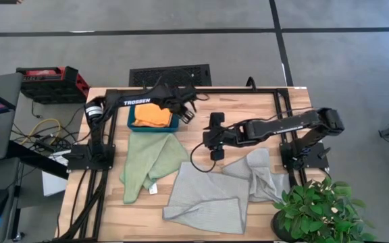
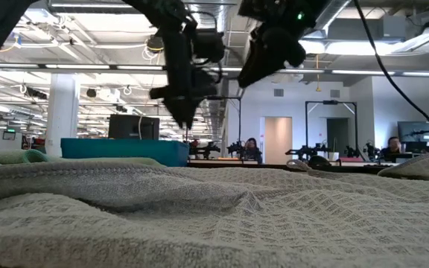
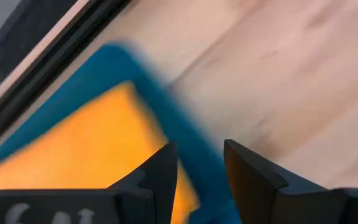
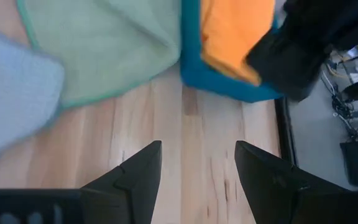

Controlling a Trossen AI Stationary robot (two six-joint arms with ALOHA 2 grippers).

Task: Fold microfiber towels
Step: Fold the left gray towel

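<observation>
A grey floor (image 1: 329, 74) crossed by dark lines surrounds the wooden table (image 1: 242, 101), with a floor vent (image 1: 169, 75) at twelve o'clock and a leafy plant (image 1: 323, 212) at five. A red case (image 1: 51, 82) sits at ten. Beyond lies an open office with ceiling strip lights (image 2: 393, 72), a white column (image 2: 62, 108) and seated people (image 2: 253, 150).

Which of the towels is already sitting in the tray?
The orange towel: it lies inside the teal tray at the back of the table. The light green towel and the pale grey towels lie spread on the wood.
</observation>
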